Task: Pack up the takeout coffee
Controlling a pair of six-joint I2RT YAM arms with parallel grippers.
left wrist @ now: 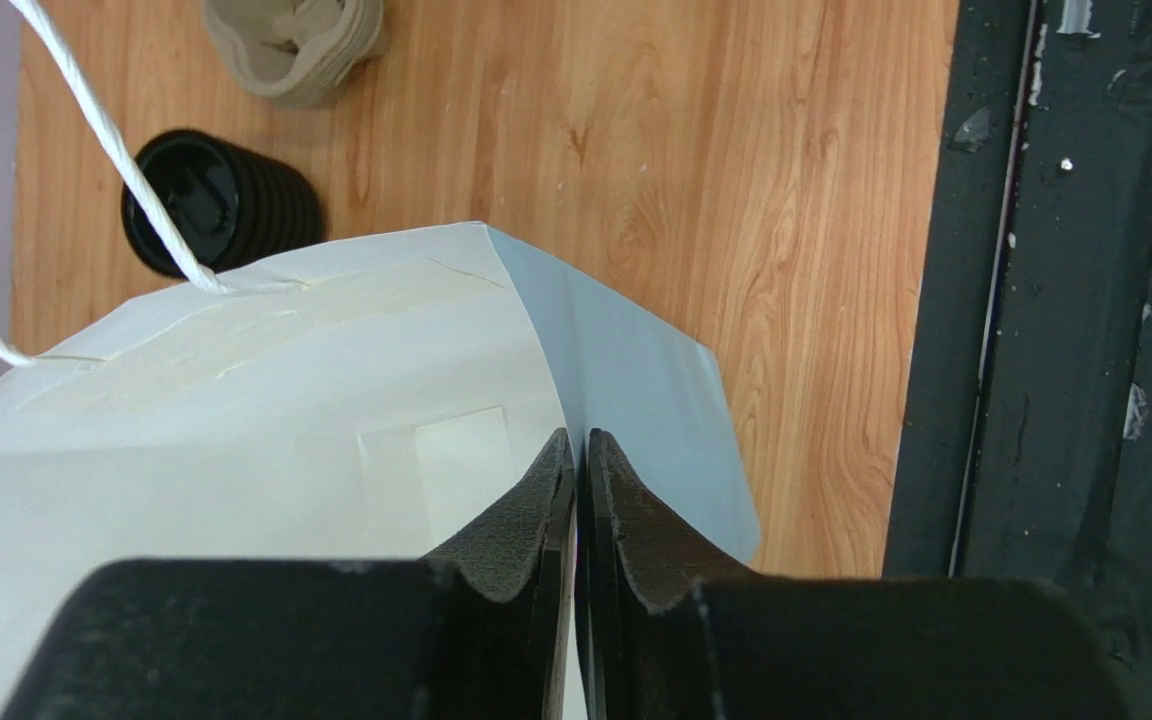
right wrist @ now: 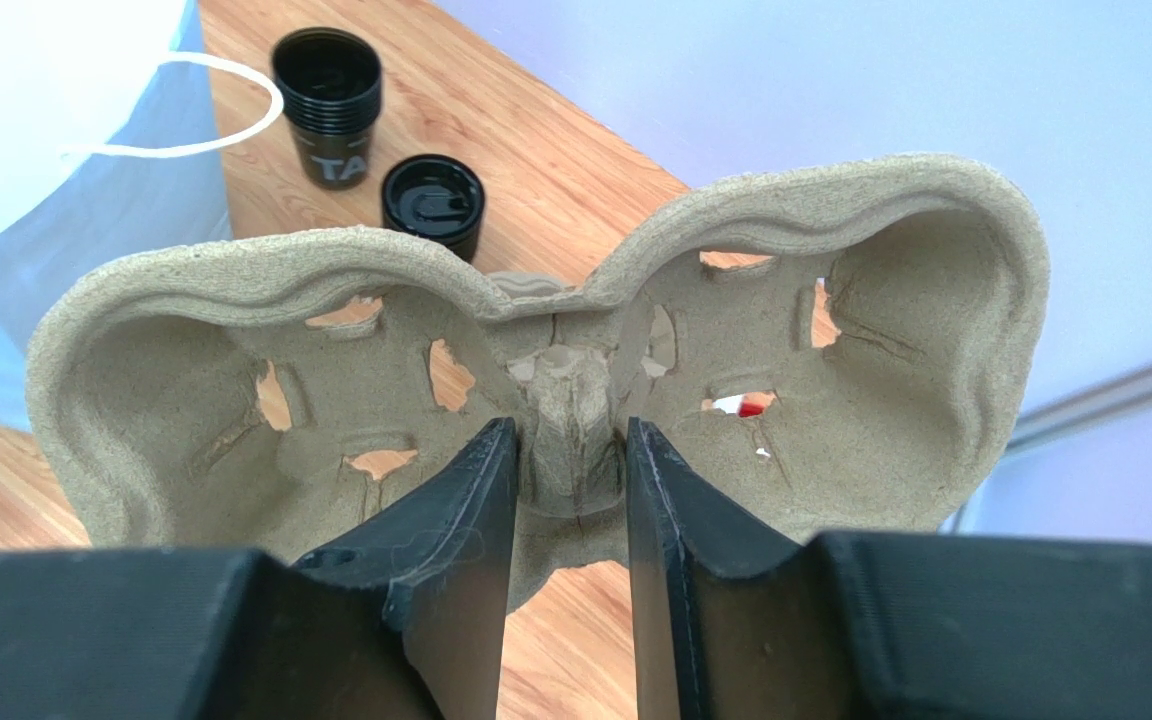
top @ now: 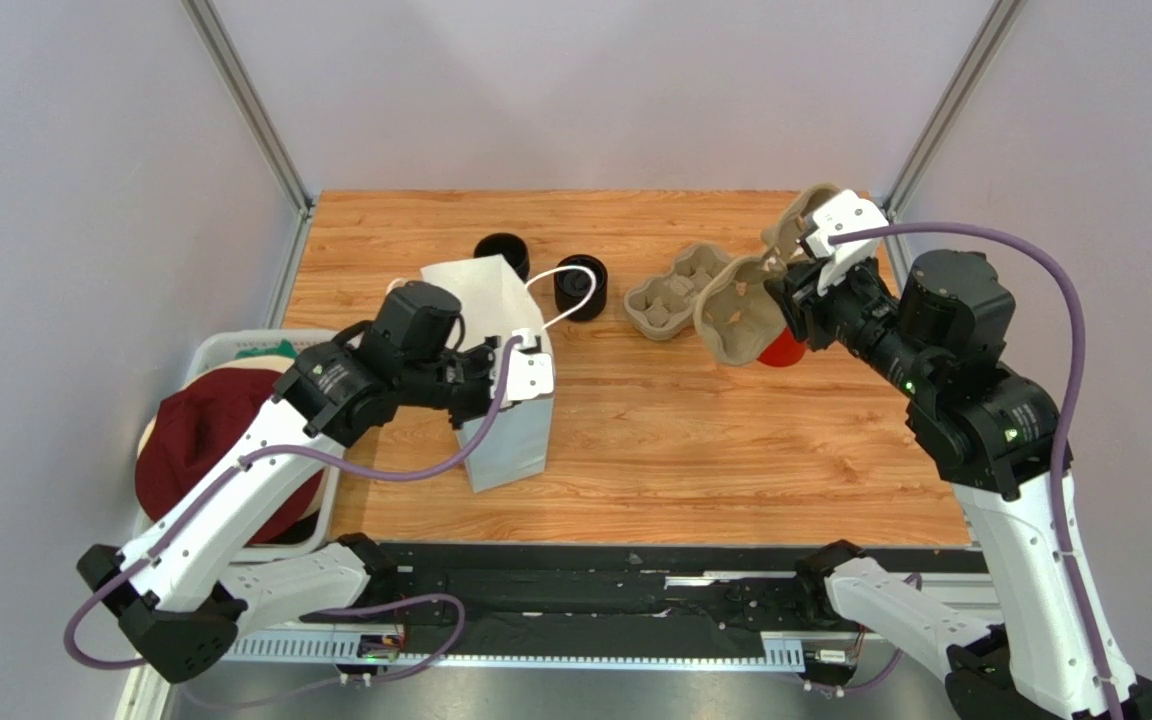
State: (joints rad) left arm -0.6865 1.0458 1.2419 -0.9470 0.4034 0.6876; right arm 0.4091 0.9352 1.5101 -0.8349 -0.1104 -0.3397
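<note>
The small lidded takeout coffee cup is not in view. A white paper bag [top: 495, 393] stands on the wooden table [top: 657, 450], its string handle toward the back. My left gripper [top: 531, 369] is shut on the bag's top edge [left wrist: 507, 345], with the pads pinched flat on the paper [left wrist: 579, 450]. My right gripper [top: 782, 285] is shut on the centre post of a brown pulp cup carrier [right wrist: 913, 300] and holds it tilted above the table's right side [top: 740, 312].
A taller open black cup [top: 503, 248] [right wrist: 327, 105] and a short stack of black lids [top: 579, 285] [left wrist: 214, 203] [right wrist: 432, 203] stand behind the bag. A second pulp carrier [top: 669, 296] lies mid-table. A red object [top: 787, 356] sits under the held carrier. A basket [top: 222, 348] with a maroon cap is left.
</note>
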